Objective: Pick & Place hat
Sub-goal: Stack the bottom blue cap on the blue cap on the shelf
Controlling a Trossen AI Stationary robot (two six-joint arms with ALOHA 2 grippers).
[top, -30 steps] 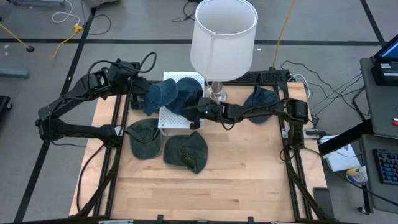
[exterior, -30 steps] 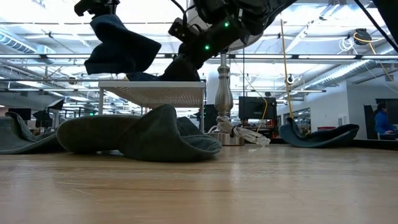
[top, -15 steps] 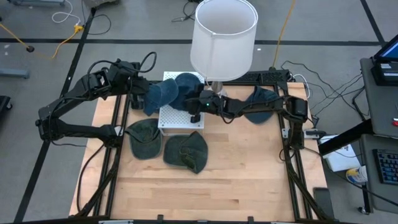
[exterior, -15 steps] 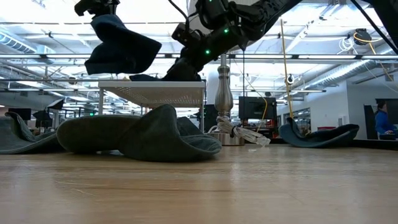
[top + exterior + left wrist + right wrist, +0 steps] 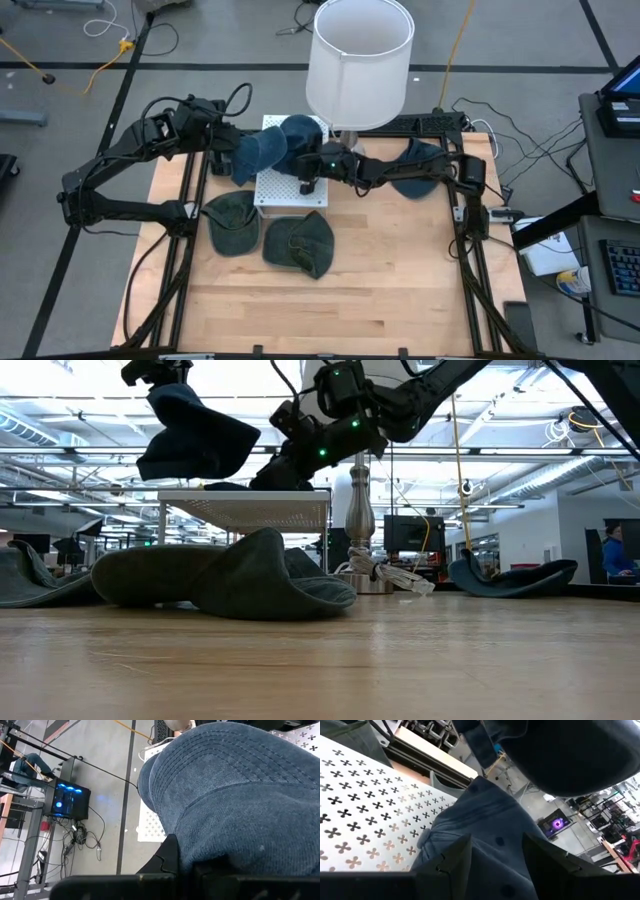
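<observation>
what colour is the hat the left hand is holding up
Blue denim hat with stitched rows, clearest in the left wrist view.

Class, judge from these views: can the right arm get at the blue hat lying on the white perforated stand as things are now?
Probably yes. The right gripper hangs just above the white perforated stand, its open fingers either side of the blue hat. The left gripper holds another hat alongside, clear of it.
</observation>
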